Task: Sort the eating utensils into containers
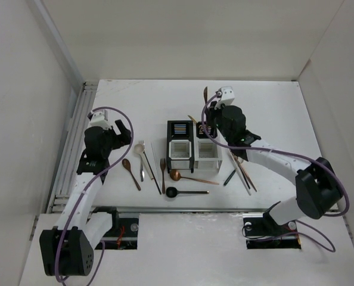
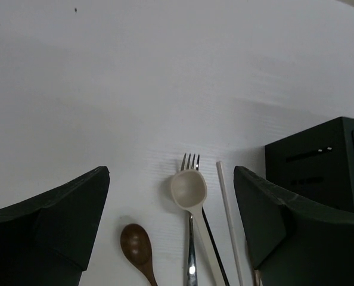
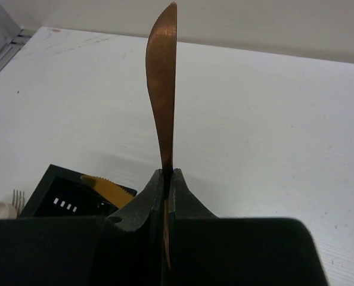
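loose cutlery (image 1: pixel 171 192) lies beside a black-and-white slatted caddy block (image 1: pixel 180 161) on a white table (image 1: pixel 272 119).
nearest, the left gripper (image 2: pixel 171 171) hangs, jaws spread, over a cream spoon (image 2: pixel 188 189) and silver fork (image 2: pixel 189 161); beyond, the right gripper (image 3: pixel 167 176) pinches a copper knife (image 3: pixel 162 89) upright, seemingly above the block's far side.

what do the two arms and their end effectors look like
The left arm and right arm are white tubular links with bulky black joints; a purple cable loops along each. The left end effector and right end effector have two matte black, wedge-shaped fingers each.
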Controlling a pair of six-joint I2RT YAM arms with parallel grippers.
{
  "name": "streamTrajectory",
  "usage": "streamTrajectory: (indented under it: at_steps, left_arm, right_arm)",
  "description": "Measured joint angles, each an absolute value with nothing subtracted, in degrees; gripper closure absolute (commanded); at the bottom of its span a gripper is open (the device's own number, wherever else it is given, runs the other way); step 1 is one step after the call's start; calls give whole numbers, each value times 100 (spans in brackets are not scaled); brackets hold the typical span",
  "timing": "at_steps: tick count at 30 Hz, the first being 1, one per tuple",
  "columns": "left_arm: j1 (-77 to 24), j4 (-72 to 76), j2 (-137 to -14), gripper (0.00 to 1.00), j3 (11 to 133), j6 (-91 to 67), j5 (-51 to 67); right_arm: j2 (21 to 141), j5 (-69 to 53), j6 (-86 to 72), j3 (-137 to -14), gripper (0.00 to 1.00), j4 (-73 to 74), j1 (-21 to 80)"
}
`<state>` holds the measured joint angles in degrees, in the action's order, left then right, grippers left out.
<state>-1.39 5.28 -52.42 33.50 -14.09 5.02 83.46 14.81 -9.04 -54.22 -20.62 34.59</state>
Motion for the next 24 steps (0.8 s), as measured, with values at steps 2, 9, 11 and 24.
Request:
streamTrajectory:
  at_steps: [2,9,11,24]
  left_arm:
    - [-139,427,-5262,19,3269,-1455,515]
    - [-139,263,-5271,23,3162,-1608,331]
    - [-139,228,-5271,27,3162,-1601,283]
    - [-259,12,-5728,46,3159,-1509,473]
  right_arm:
    - [8440,1479,-856,-5422,100,-2209,3465]
    - [8757,1201,-617,-5358,93,-2491,3503]
    - [8788,1076,-554,-5260,84,-2497,3503]
    - [8409,816,-410,-4775,49,-2475,3503]
